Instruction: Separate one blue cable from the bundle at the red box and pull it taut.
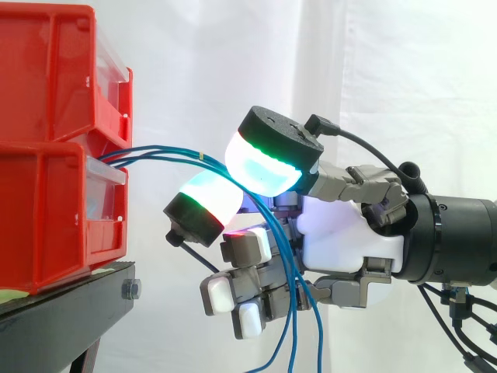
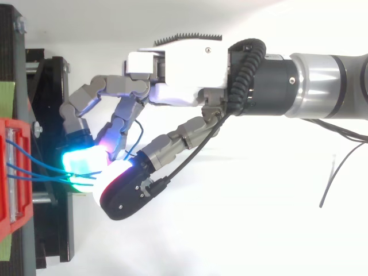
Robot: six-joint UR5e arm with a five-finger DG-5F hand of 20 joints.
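Side view: the red box, two stacked bins on a black stand, sits at the left. The hand reaches in from the right.
Cable location: the blue cables leave the gap between the two bins and arc right with a shallow sag. They meet between two glowing pads, then hang down past the palm and out of the bottom edge.
Hand state: curled, with two pads closed together on the bundle; several strands look caught, not one alone.
Top view: the strands are spread apart at the box and converge where the pads meet, a little to the right of it.
Handling: thin, light and limp, probably with a smooth jacket. They should slide and tangle rather than resist.
Where to hold: probably one strand in the free span between box and pads, where the strands lie apart.
Slack: the span bows, so it is not yet taut.
Risk: a pull now would likely drag the whole bundle.
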